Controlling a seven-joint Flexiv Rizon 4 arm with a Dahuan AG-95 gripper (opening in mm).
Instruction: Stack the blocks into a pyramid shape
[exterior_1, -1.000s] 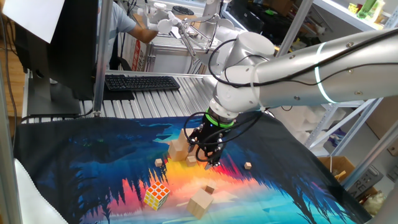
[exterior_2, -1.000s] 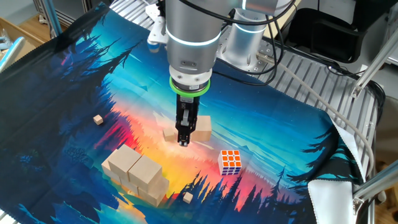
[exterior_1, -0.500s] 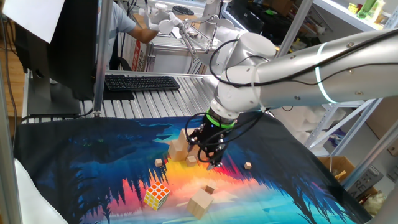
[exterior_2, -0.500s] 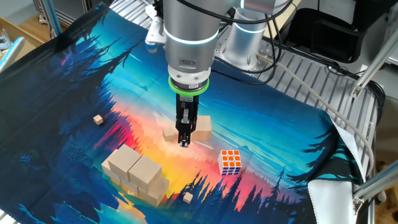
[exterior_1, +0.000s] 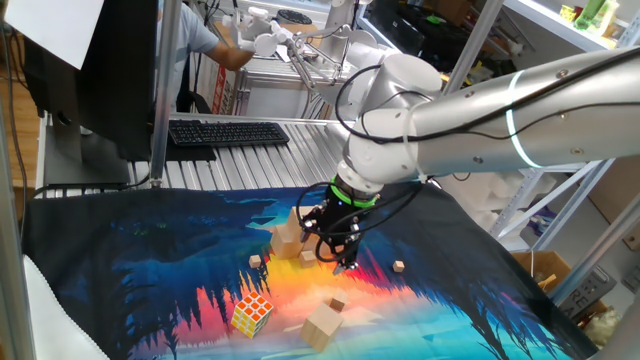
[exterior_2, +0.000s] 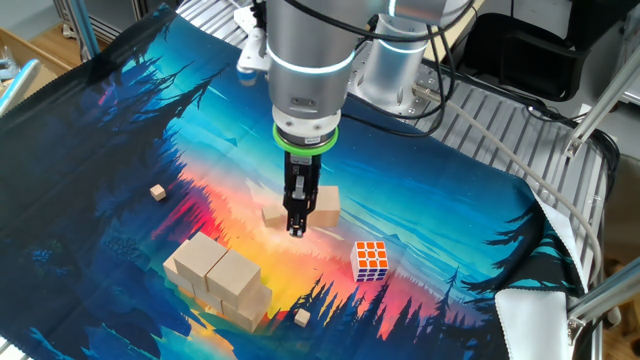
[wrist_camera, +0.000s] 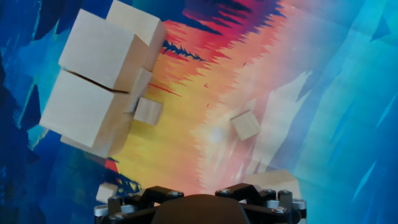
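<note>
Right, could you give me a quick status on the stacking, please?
Fingers well above mat, nothing held, opening unclear. Blocks clustered, pyramid unfinished; one block beside fingers. Tiny cubes scattered nearby.

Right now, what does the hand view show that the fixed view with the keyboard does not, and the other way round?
Only the hand view: the top of the stack seen from above, with the seam between two of its blocks.
Only the fixed view: the arm, the gripper from outside, partly in front of the stack, the Rubik's cube and the keyboard.
Both: the stack, a tiny cube beside it, and the mat.
</note>
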